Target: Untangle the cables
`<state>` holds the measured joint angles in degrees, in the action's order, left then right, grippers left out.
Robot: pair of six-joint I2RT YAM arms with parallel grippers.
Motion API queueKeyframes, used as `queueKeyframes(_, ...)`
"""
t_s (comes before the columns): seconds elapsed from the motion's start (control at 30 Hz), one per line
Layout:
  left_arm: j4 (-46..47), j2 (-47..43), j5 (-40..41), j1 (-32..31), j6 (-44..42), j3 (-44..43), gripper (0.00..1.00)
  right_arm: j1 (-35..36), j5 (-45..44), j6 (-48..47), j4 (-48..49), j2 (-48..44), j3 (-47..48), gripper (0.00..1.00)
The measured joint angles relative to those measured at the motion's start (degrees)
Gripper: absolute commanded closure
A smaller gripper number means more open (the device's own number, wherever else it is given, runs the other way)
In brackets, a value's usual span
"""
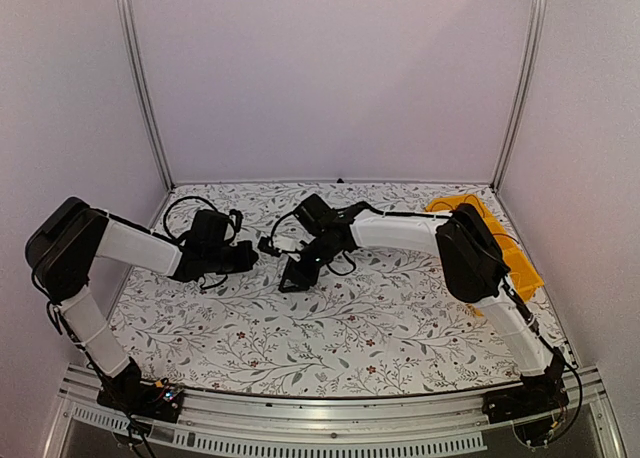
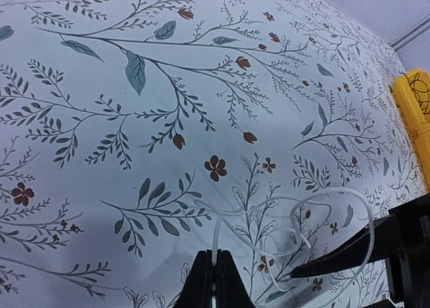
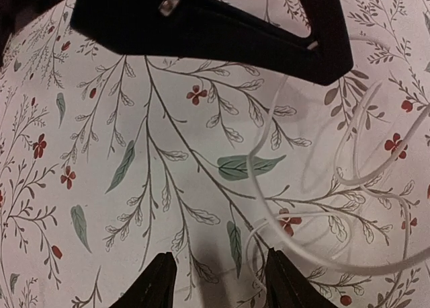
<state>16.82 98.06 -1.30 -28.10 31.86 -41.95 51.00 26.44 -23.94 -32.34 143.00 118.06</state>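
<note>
From above, the two arms meet near the middle of the flowery table [image 1: 350, 328]. The left pincer [image 1: 245, 259] and the right pincer [image 1: 297, 276] are near each other. A bit of white cable [image 1: 283, 244] shows between them. The yellow bin [image 1: 523, 270] sits far off on the right, partly hidden by the right arm. I cannot tell from up here how open each pincer is.

Next, the left wrist view. The left pincer [image 2: 214, 255] is pressed tight together, with the white cable [image 2: 212, 234] pinched between its two fingers. From there the cable curls over the table in loose loops. One dark finger of the right pincer [image 2: 349, 254] pokes in just beside those loops. I cannot pick out any black or red cables for sure.

Last, the right wrist view. The right pincer [image 3: 220, 254] has its fingers wide apart and holds nothing. The white cable [image 3: 249, 170] bends down close to one of its fingers. The left pincer [image 3: 215, 25] hangs above.

I think the step now is getting a second hold on the white cable. The right pincer would need to slide over so one strand, not two, sits between its fingers, then close. After that, I think the arms should pull apart slowly so the loops open up without getting tighter.
</note>
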Motion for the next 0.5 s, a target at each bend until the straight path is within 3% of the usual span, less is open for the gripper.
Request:
queueKeyframes(0.1,0.3,0.0,-0.5,0.1,0.2,0.5,1.00,0.2,-0.6,0.8,1.1,2.2,2.7,0.53)
queueKeyframes(0.2,0.4,0.0,-1.0,0.1,0.3,0.7,1.00,0.2,-1.4,1.5,2.5,3.9,4.1,0.62)
queueKeyframes(0.27,0.5,0.0,-1.2,0.2,0.4,0.7,1.00,0.3,-2.7,2.2,3.0,4.9,5.6,0.72)
queueKeyframes(0.37,0.5,0.0,-1.3,0.2,0.6,0.7,1.00,0.6,-5.2,2.5,4.9,6.5,7.4,0.99)
queueKeyframes(0.5,0.0,-0.3,-1.4,0.8,0.5,0.7,1.00,0.9,-7.3,3.4,5.9,6.3,6.6,1.00)
